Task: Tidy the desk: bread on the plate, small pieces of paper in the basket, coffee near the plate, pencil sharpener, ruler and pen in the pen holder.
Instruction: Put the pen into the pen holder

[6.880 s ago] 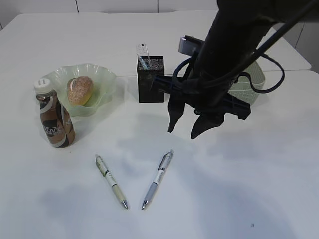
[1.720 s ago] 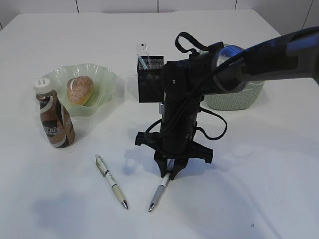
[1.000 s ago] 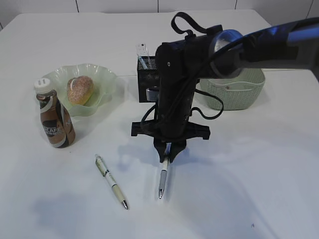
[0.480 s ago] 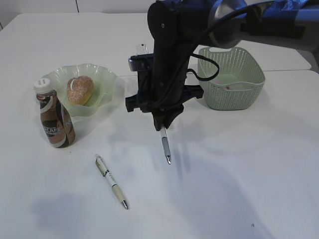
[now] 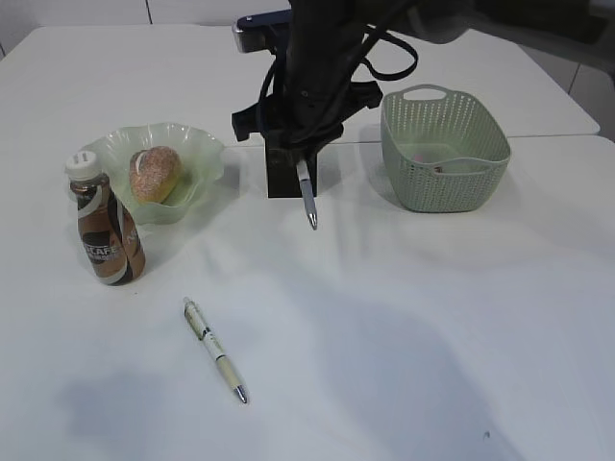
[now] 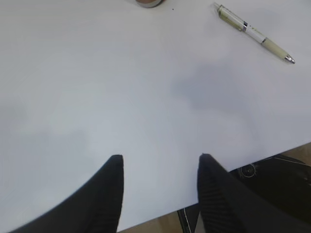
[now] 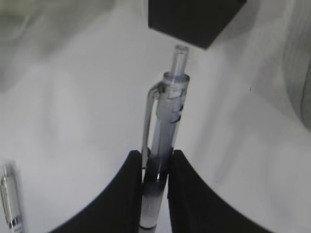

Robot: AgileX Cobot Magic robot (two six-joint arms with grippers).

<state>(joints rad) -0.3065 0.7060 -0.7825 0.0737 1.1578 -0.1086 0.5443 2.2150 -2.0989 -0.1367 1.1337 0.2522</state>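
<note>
My right gripper (image 5: pixel 303 158) is shut on a grey pen (image 5: pixel 307 197), which hangs tip down in front of the black pen holder (image 5: pixel 283 178). In the right wrist view the pen (image 7: pixel 166 114) stands clamped between the fingers of the gripper (image 7: pixel 155 158), below the holder (image 7: pixel 192 19). A second, cream pen (image 5: pixel 216 351) lies on the table. The bread (image 5: pixel 154 173) sits on the green plate (image 5: pixel 197 144), with the coffee bottle (image 5: pixel 106 226) beside it. My left gripper (image 6: pixel 160 158) is open and empty over the table's front edge. The ruler and pencil sharpener are hidden.
A pale green basket (image 5: pixel 444 149) stands to the right of the pen holder. The cream pen (image 6: pixel 255 34) shows at the top right of the left wrist view. The table edge (image 6: pixel 160 218) runs just under the left fingers.
The right gripper took the grey pen off the table, lifted it and carried it back towards the pen holder. The arm now hides the holder's top.
</note>
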